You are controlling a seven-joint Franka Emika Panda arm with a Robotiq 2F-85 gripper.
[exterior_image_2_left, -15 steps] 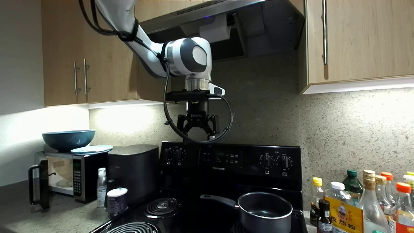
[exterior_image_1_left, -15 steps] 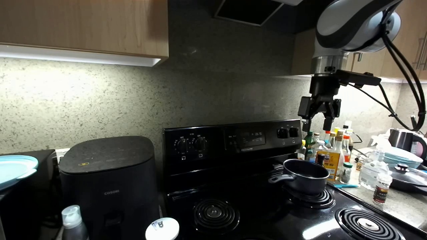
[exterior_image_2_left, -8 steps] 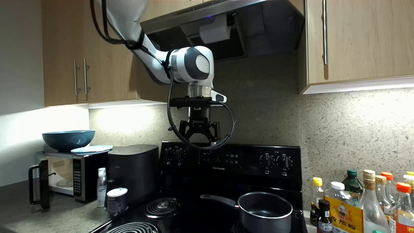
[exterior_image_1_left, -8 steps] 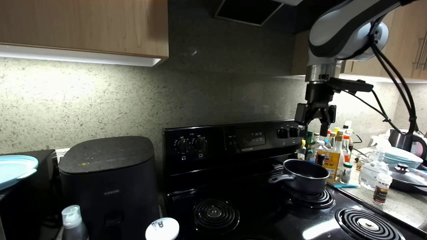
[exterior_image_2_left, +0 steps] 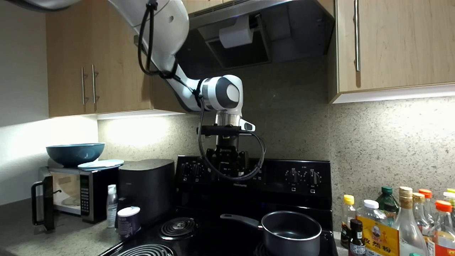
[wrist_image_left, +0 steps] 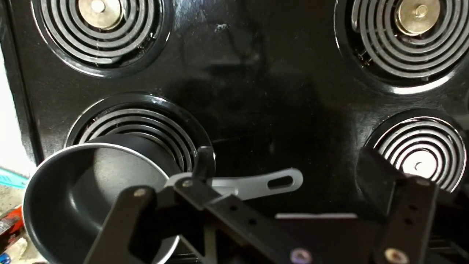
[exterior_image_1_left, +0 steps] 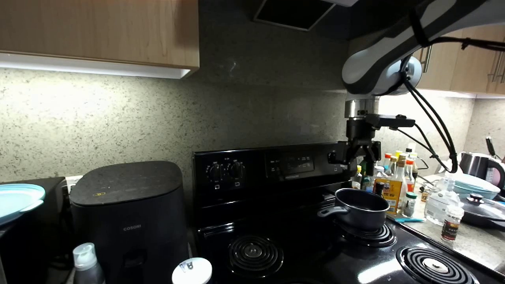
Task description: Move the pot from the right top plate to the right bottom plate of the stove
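1. nearest in the wrist view was the gripper (wrist_image_left: 288,161), low in the frame. its fingers (wrist_image_left: 204,161) were wide apart, and it had hold of nothing.
2. the white arm (exterior_image_2_left: 167,39) above it filled much of the upper left in an exterior view.
3. lower down was the grey handle (wrist_image_left: 253,187) of the pot (exterior_image_2_left: 292,245). in the wrist view the handle showed between the fingers, closer to the finger on the left of the frame.
4. the pot sat upright on the right top plate (exterior_image_1_left: 375,236), right of the middle in both exterior views and in the lower left of the wrist frame. the gripper hung higher than the pot, apart from it.
5. the right bottom plate (exterior_image_1_left: 437,265) was in the lower right corner of an exterior view, and in the upper left of the wrist frame.
6. the shiny black stove (exterior_image_1_left: 307,244) had another coil (exterior_image_1_left: 254,254), low in the middle of an exterior view.
7. behind that stood the back panel (exterior_image_2_left: 265,193) with knobs (exterior_image_2_left: 293,176), across the middle of the frame.
8. bottles (exterior_image_2_left: 403,220) were bunched just beside the stove, in the lower right of an exterior view.
9. a big black rounded machine (exterior_image_2_left: 147,193) was left of the middle, with a white-topped tub (exterior_image_2_left: 128,222) and a spray bottle (exterior_image_2_left: 112,209) near it.
10. farther left was a microwave (exterior_image_2_left: 86,195) with a blue bowl (exterior_image_2_left: 75,156) on top.
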